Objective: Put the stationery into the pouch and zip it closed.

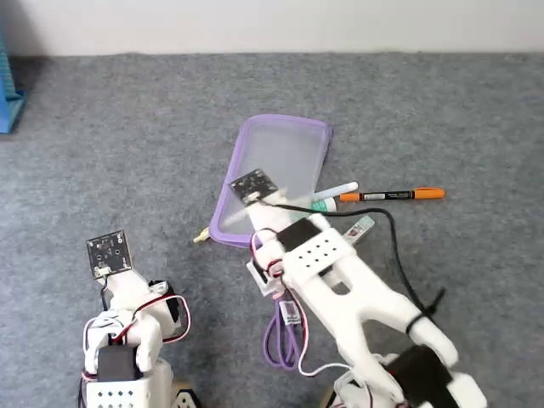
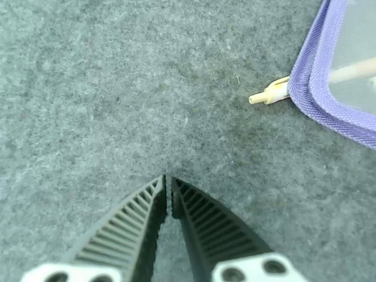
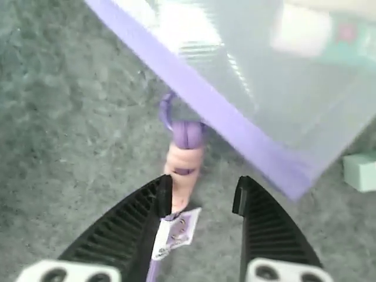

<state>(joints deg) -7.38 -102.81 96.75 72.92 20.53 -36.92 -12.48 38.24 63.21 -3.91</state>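
Surface: grey carpet [image 1: 102,127] is covering the whole work area, and a white wall [image 1: 272,25] is running along its far edge.
Right arm: the white right arm [image 1: 357,297] is stretching from the near edge over the near end of the pouch.
Left arm: the left arm [image 1: 127,331] is sitting folded at the near left, well apart from the pouch.
Pouch: the pouch [image 1: 285,157], translucent with purple trim, is lying flat at the centre of the carpet, and the zip's state is not showing clearly.
Side object: a blue object [image 1: 8,93] is standing at the far left edge.
Cord: a purple cord [image 1: 280,336] is looping on the carpet beside the right arm.
Marker: an orange marker [image 1: 393,195] is lying on the carpet outside the pouch, just beside its right edge.
Pen: a white pen [image 1: 336,190] is lying between that marker and the pouch, also outside it.
Right gripper: the right gripper [image 3: 204,188] is hovering with its jaws apart at the pouch's purple border [image 3: 264,76].
Bead: a peach bead [image 3: 183,170] on the cord is lying against one jaw, with a white tag [image 3: 176,229] beneath it.
Left gripper: the left gripper [image 2: 168,182] is holding its jaws together over bare carpet, gripping nothing.
Cream tip: a cream tip [image 2: 269,94] is poking out at the pouch's corner.
Block: a pale green block [image 3: 361,170] is lying just beside another corner.
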